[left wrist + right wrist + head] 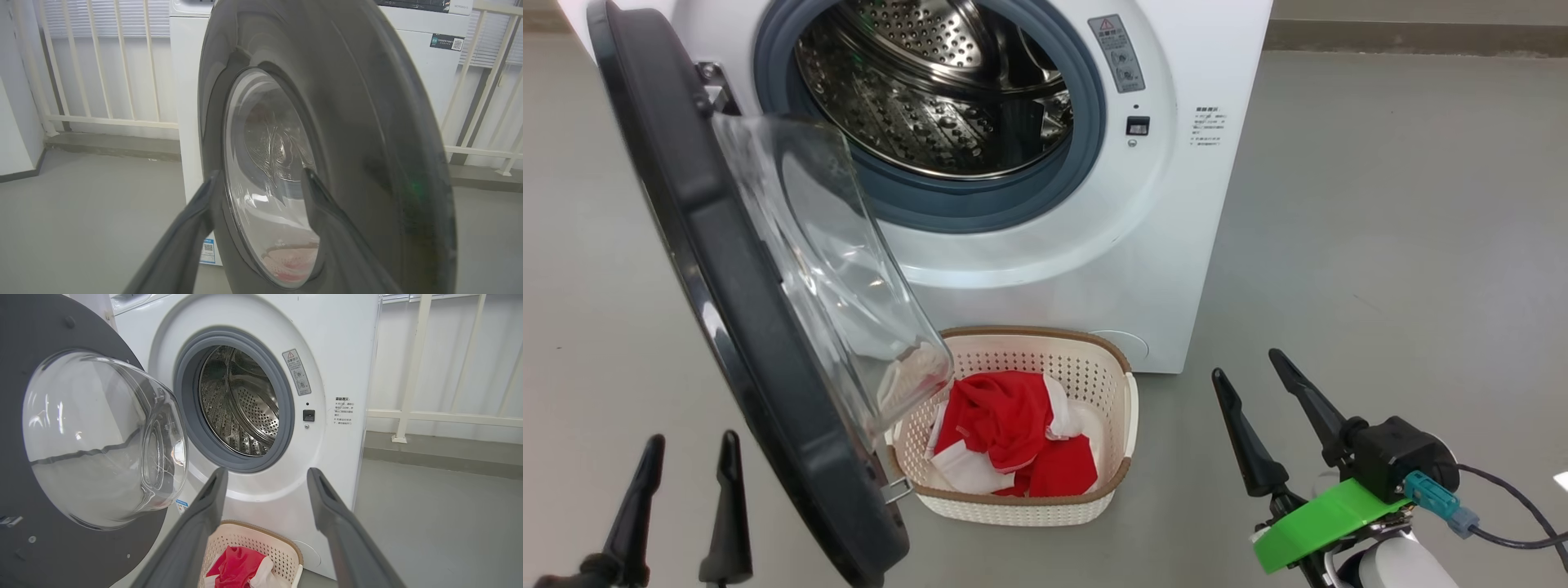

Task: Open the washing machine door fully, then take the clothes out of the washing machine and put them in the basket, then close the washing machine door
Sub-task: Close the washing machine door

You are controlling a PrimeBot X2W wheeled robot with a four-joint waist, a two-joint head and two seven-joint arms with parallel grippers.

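Lowest in the head view are the left gripper (691,441) and the right gripper (1246,366), both with jaws spread and holding nothing. Between them the washing machine door (735,327) hangs open. Its black edge is just beside the left gripper, and its glass bowl covers one corner of the basket (1045,333). The clothes (1005,425) lie inside the basket, which stands before the washing machine (1143,269). Wide floor (1380,245) lies at the right.

From the left wrist, the spread fingers frame the door's outer face, very near. A white railing (102,120) runs behind.

From the right wrist, the drum (245,408) shows bare perforated steel, and the basket rim sits low between the fingers.
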